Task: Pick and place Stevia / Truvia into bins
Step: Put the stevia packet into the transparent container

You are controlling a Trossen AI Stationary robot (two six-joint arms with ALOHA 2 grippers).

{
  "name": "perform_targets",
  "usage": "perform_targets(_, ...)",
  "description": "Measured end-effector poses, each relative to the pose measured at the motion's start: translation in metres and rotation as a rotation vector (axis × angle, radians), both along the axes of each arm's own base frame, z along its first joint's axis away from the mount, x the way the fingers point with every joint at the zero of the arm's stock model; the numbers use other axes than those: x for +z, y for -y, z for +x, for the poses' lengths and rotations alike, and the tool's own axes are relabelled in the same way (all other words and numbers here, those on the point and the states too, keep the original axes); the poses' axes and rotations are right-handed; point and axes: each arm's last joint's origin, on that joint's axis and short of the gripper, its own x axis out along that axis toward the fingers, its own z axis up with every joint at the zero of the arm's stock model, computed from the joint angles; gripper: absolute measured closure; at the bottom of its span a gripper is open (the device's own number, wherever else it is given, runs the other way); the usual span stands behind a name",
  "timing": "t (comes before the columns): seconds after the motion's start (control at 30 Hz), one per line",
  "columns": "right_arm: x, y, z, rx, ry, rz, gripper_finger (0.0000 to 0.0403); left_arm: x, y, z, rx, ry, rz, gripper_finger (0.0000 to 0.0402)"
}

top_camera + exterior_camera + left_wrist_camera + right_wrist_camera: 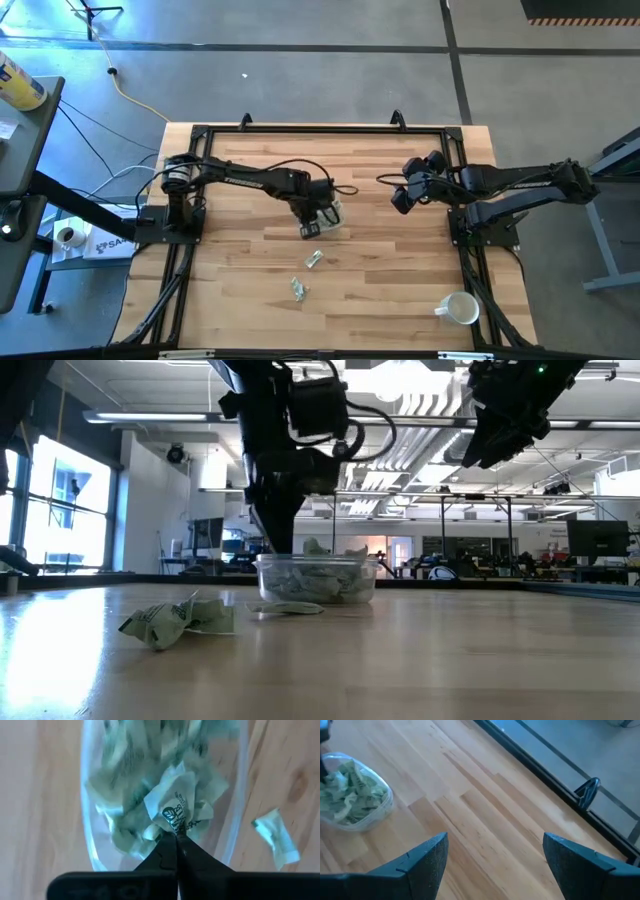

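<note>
So left gripper [176, 840] is pinched shut on a packet [176, 805] right over the bin [316, 578], set to drop it in. Right gripper [495, 855] waits wide open and empty, well off to the right; stray packets [307, 274] lie nearer on the table [400, 290]

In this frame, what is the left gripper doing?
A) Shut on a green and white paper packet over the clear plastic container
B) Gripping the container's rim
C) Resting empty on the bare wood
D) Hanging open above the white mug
A: in the left wrist view the left gripper has its fingers closed on a green and white paper sweetener packet directly above the clear plastic container full of packets.
</note>
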Motion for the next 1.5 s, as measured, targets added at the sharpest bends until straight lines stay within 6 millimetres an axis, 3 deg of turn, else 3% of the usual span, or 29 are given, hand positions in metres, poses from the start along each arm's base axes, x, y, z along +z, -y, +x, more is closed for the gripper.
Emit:
perform_targets(0.23, 0.0, 0.001, -0.001, -0.029, 0.001, -0.029, 0.0089, -0.001, 0.0, -0.007, 0.003, -0.068, -0.015, 0.0311)
perform_targets(0.53, -0.001, 0.001, -0.003, -0.03, -0.027, -0.031, 0.0089, 0.03, 0.005, 0.002, 0.013, -0.041, -0.014, 0.0233)
perform_targets(0.67, -0.002, 0.001, -0.005, -0.029, -0.055, -0.032, 0.0089, 0.044, 0.007, 0.003, 0.03, -0.051, -0.003, 0.021)
perform_targets(0.83, -0.005, 0.001, -0.008, -0.017, -0.097, -0.016, 0.0089, 0.056, 0.028, 0.005, 0.008, -0.053, -0.146, 0.0204)
perform_targets(1.0, -0.005, 0.0, -0.009, -0.002, -0.106, 0.008, 0.0089, 0.044, 0.058, 0.005, -0.004, -0.07, -0.206, 0.0212)
perform_targets(1.2, -0.005, 0.0, -0.008, 0.01, -0.112, 0.011, 0.0089, 0.021, 0.084, 0.004, 0.121, -0.051, -0.237, 0.0208)
perform_targets(1.33, -0.005, 0.0, -0.009, 0.016, -0.119, 0.004, 0.0089, 0.003, 0.096, 0.003, 0.219, 0.004, -0.256, 0.0199)
perform_targets(1.5, -0.005, 0.0, -0.009, 0.028, -0.128, -0.007, 0.0089, -0.004, 0.102, 0.005, 0.311, 0.077, -0.245, 0.0184)
